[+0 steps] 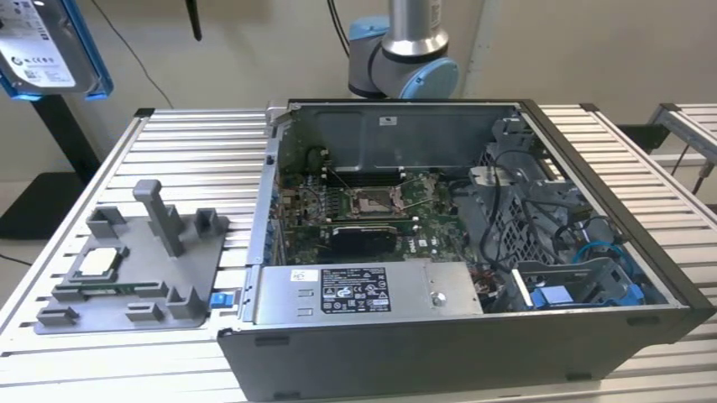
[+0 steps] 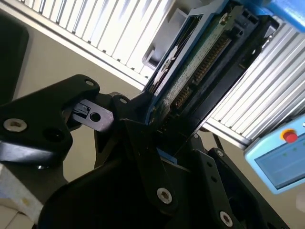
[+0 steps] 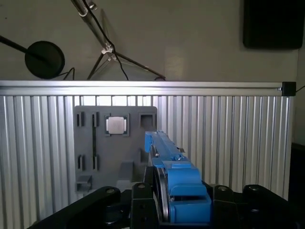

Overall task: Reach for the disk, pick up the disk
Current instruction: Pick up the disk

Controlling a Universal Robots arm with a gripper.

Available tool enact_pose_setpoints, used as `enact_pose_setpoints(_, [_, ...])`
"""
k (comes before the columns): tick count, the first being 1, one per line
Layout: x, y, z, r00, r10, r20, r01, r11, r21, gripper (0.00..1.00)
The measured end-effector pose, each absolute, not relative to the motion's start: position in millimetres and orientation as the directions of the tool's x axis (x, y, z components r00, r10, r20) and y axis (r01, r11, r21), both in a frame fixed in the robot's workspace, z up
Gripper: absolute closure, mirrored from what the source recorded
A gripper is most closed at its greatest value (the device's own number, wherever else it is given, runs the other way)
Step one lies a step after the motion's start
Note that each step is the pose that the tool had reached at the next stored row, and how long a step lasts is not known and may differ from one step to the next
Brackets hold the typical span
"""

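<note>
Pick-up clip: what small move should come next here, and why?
Probably just hold steady. The claw is shut on the disk, which hangs well clear of the table in the exterior view, so the pick-up already looks done.

Silver arm tube (image 1: 417, 21), pale blue joint caps (image 1: 434, 80), black jaws, silver screws (image 2: 164, 194)

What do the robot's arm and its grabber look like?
The arm is a shiny silver tube with round grey joints and light blue caps. The gripper is black, chunky and angular, with small silver screws.
</note>
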State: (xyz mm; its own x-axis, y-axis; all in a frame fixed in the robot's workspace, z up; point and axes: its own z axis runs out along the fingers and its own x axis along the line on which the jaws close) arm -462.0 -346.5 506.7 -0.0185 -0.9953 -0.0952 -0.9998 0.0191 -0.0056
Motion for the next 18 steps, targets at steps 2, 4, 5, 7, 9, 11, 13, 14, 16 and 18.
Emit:
enact_pose_setpoints(2, [-462.0,-346.5,511.2,-0.019,-0.995,-0.095,-1.000,0.019,-0.006,1.00])
enact_pose_setpoints(4, [-462.1,-346.5,515.3,-0.019,-0.995,-0.095,-1.000,0.019,-0.006,1.00])
enact_pose_setpoints(5, [-462.1,-346.5,517.5,-0.019,-0.995,-0.095,-1.000,0.019,-0.006,1.00])
enact_pose_setpoints(7, [-462.0,-346.5,522.0,-0.018,-0.995,-0.095,-1.000,0.019,-0.006,1.00])
enact_pose_setpoints(9, [-462.1,-346.5,526.5,-0.019,-0.995,-0.095,-1.000,0.019,-0.006,1.00])
enact_pose_setpoints(11, [-462.0,-346.5,530.9,-0.019,-0.995,-0.095,-1.000,0.019,-0.006,1.00])
enact_pose_setpoints(13, [-462.0,-346.5,534.7,-0.019,-0.995,-0.095,-1.000,0.019,-0.006,1.00])
enact_pose_setpoints(14, [-462.0,-346.5,536.1,-0.018,-0.995,-0.095,-1.000,0.019,-0.006,1.00])
enact_pose_setpoints(16, [-462.0,-346.5,537.1,-0.019,-0.995,-0.095,-1.000,0.019,-0.006,1.00])
enact_pose_setpoints(18, [-462.0,-346.5,537.1,-0.019,-0.995,-0.095,-1.000,0.019,-0.006,1.00])
